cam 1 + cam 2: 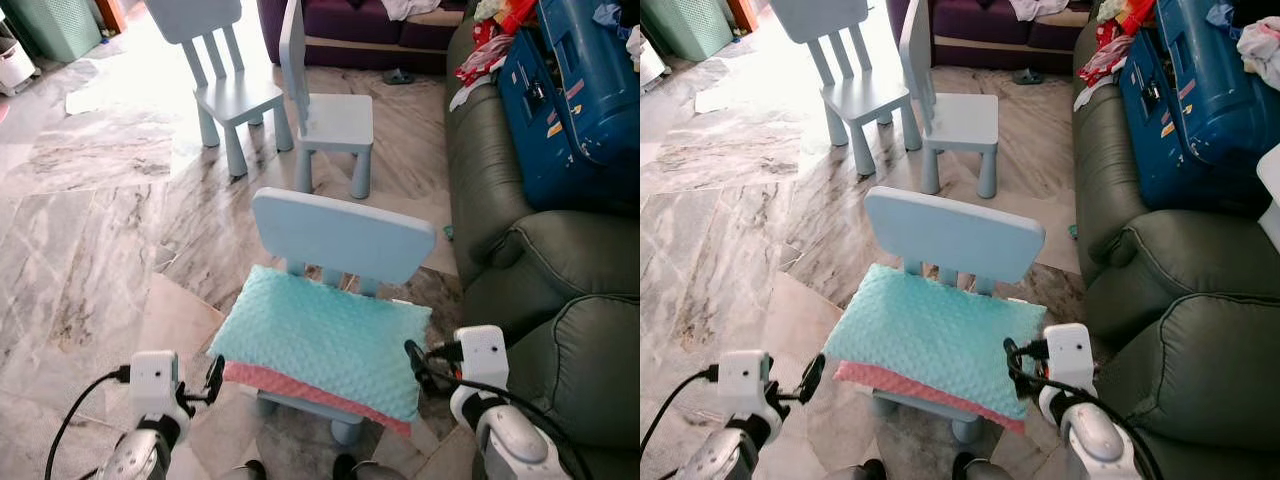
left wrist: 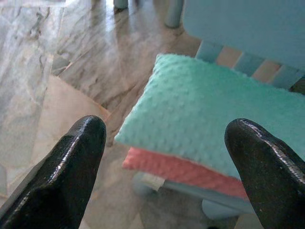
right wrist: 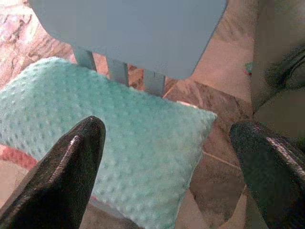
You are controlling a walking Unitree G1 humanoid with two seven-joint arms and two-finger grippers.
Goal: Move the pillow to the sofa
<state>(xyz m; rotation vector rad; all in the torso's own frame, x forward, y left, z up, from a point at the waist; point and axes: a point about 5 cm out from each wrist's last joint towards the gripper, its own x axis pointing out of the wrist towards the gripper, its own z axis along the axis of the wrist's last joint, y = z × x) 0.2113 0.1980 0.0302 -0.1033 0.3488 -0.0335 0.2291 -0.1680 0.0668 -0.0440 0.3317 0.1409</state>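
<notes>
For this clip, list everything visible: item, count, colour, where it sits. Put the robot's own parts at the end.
pillow: one, teal top with a pink underside, lying on the seat of the nearest chair.
nearest chair: one, pale blue, directly before the robot, beside the sofa.
far chairs: two, pale blue, further out on the floor.
sofa: one, dark grey-green, on the robot's right.
suitcase: one, blue, lying on the sofa.
clothes: a heap, red and white, on the sofa beside the suitcase.
floor: marble, grey and beige.
left gripper: open, at the pillow's left end.
right gripper: open, at the pillow's right end.
</notes>
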